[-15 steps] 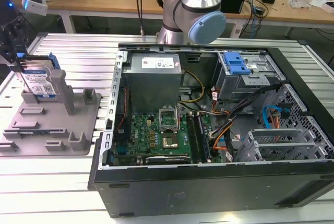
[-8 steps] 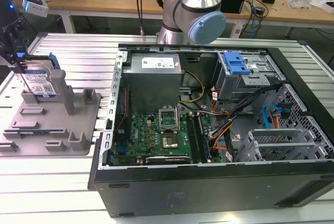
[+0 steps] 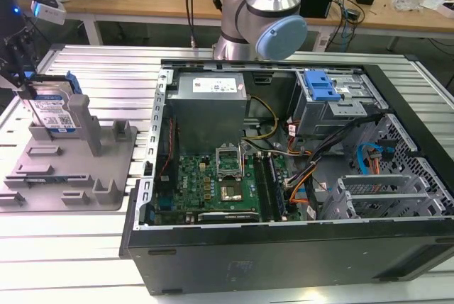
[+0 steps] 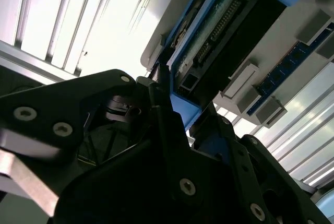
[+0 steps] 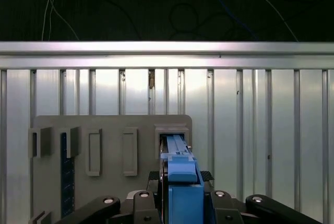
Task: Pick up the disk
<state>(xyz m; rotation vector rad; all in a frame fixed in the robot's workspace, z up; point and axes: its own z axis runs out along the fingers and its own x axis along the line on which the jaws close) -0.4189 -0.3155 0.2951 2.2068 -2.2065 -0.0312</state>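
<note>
**Square grip, straight lift**

Standing on edge: the disk (image 3: pixel 51 111), silver metal with a white-and-blue label on its face and blue rails along its edges. Lower edge down in a slot of the grey holder tray (image 3: pixel 106 176), as far as can be told, near the bench (image 3: pixel 78 254) edge on the exterior view's left.

Clamped from above by the gripper (image 5: pixel 181 177), jaws narrowed right down onto the two flat faces, with the blue top rail between them in both wrist views.

Best drawn straight up along the slot, without twisting or leaning toward the tray's neighbouring posts; rails likely to catch if tilted. Firm but modest squeeze advisable: smooth metal, probably heavy for its size, apt to slip.

Well apart across the bench: the open computer case (image 3: pixel 298 198).
</note>
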